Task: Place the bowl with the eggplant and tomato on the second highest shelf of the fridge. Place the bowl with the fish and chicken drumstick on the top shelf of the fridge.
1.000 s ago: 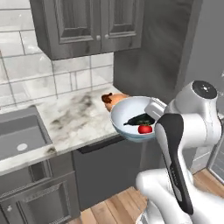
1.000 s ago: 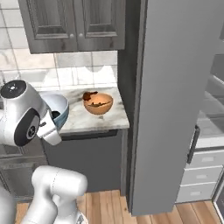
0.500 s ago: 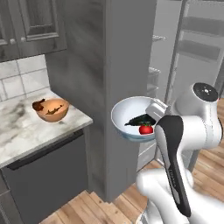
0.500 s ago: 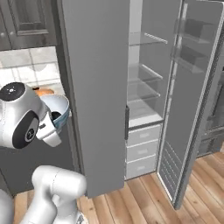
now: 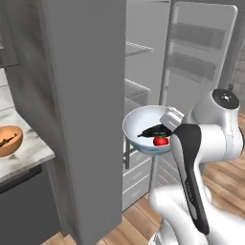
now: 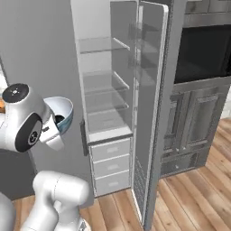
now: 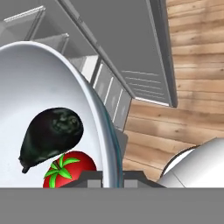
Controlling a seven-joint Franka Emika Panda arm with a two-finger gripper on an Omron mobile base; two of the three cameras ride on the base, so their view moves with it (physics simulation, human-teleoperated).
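Observation:
My gripper is shut on the near rim of the wide white bowl, held level at chest height in front of the fridge. The dark eggplant and the red tomato lie inside it. In the hand view the tomato rests against the bowl's rim, which runs between my fingertips. The bowl hangs left of the open fridge compartment. The top shelf and second highest shelf are bare glass panes. The orange-brown bowl sits on the counter at far left.
The fridge's left door is closed and stands close beside the bowl. Its right door is swung open with door racks. Drawers sit below the shelves. A wall oven and cabinets stand to the right, above wood flooring.
The base has swung right, so the views went from the counter to the open fridge. The white bowl stays gripped in the same place relative to the arm.

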